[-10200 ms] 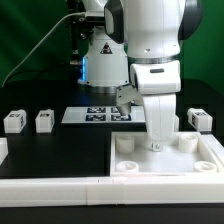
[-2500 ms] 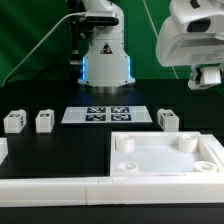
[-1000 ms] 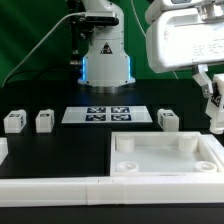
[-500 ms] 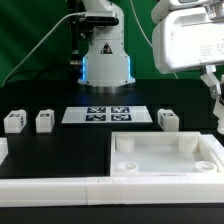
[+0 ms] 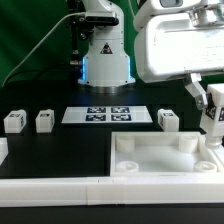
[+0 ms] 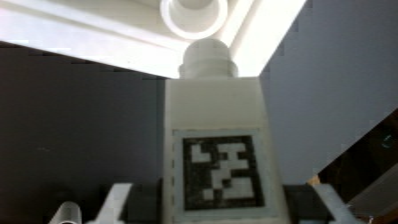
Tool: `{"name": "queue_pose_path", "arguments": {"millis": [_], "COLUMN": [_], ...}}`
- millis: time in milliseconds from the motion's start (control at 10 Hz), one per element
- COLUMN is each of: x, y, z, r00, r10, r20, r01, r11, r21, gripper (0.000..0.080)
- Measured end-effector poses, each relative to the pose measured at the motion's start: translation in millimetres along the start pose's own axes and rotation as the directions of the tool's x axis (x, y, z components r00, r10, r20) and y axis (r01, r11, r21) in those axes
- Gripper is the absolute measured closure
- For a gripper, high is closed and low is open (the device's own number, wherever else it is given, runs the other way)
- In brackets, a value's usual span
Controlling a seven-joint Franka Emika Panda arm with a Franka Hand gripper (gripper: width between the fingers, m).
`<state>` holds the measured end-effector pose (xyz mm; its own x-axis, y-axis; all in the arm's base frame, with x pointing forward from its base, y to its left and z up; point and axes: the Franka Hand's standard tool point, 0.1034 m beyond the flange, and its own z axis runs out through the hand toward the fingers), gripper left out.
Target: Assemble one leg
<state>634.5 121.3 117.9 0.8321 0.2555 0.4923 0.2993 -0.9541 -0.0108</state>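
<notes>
Pincer (image 5: 212, 122) tilted, leg (image 6: 217, 130) in grip

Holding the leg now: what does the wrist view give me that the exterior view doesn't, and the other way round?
Only the wrist view: the leg seen close up, its marker tag face-on and its rounded tip pointing toward one round socket.
Only the exterior view: three loose legs on the table, the marker board and the robot base.
Both: the gripper shut on the leg, at the white panel.
</notes>
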Motion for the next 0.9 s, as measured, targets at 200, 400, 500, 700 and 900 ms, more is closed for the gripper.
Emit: {"name": "queue_pose_path", "arguments": {"millis": [200,400,500,700,900], "x": [-3.0,-10.0,-13.0,-20.6,-22.1], "y": [1.0,0.3,1.1,2.8,3.0], "z": [5.8,10.7,12.1,19.8,24.0], "r00": [1.0,1.0,1.0,1.0,1.0], "r10": [0.003,0.005,0.005,0.007,0.009], "r20": [0.006,0.019,0.019,0.021,0.023], "r01": [-0.003,-0.005,-0.005,-0.007,-0.009], "r11": [1.0,1.0,1.0,1.0,1.0], "r21": [0.001,0.004,0.003,0.002,0.004], "gripper": [0.0506,0.0506,0.0506,0.0506,0.0506]}}
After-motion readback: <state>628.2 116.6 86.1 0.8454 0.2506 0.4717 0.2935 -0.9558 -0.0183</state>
